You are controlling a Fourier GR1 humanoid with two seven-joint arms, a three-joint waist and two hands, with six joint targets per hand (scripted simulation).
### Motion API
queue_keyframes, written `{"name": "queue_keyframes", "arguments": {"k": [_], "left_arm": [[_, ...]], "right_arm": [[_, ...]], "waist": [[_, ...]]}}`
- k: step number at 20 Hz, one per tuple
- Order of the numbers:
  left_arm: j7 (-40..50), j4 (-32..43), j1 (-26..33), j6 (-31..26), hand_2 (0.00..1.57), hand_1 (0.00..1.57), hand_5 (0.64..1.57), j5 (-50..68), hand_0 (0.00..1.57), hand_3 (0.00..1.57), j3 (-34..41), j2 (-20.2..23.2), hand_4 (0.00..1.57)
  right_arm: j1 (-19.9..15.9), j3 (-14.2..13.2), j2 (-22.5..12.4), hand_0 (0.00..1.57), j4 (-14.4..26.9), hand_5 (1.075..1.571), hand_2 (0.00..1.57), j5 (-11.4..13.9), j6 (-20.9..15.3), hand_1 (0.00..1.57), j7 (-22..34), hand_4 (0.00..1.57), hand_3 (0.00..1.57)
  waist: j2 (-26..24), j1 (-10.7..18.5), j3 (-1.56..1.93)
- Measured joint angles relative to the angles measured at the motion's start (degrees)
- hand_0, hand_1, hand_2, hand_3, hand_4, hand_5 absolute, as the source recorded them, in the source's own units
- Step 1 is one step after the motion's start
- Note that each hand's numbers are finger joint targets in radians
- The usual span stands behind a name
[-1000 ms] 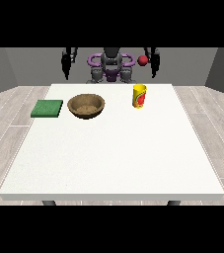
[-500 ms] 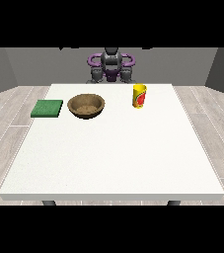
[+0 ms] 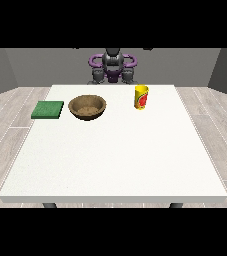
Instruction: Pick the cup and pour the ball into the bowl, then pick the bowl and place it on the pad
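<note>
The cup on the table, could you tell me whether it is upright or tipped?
Upright: the cup stands on its base, open rim up, right of the bowl.

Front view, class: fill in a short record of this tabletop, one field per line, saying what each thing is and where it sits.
table: white, robot behind it
cup: yellow, upright, toward the view's right
bowl: brown, near centre, left of the cup
pad: green, flat, left of the bowl, apart from it
ball: not visible
hands: not in view

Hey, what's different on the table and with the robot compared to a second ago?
The raised arms and the robot hands seen a second ago are gone from view; no robot hand shows now. The yellow cup, wooden bowl and green pad stayed put.
</note>
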Motion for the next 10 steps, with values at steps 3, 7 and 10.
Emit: {"name": "queue_keyframes", "arguments": {"k": [3, 7, 10], "left_arm": [[-4.6, 1.8, -2.2, 0.0, 0.0, 0.0, 1.544, -1.2, 0.0, 0.0, -0.3, -0.1, 0.58], [-14.3, 6.9, -4.9, -0.4, 0.0, 0.0, 1.52, -2.8, 0.0, 0.0, 0.9, -0.2, 0.57], [-21.9, 10.8, -5.0, -1.2, 0.0, 0.0, 1.496, -3.8, 0.0, 0.0, 1.7, 0.4, 0.55]], "right_arm": [[-1.5, 0.5, 1.3, 0.0, 0.7, 1.55, 0.0, 1.0, -0.3, 0.0, -4.5, 0.73, 0.0], [-3.9, 0.6, 2.4, 0.0, 2.8, 1.545, 0.0, 0.9, 0.6, 0.0, -11.0, 0.7, 0.0], [-4.9, -1.9, 1.5, 0.0, 5.2, 1.547, 0.0, -0.9, 2.5, 0.0, -15.7, 0.69, 0.0]], "waist": [[5.8, 0.0, 0.01], [14.5, -0.8, 0.01], [19.1, -1.0, 0.02]]}}
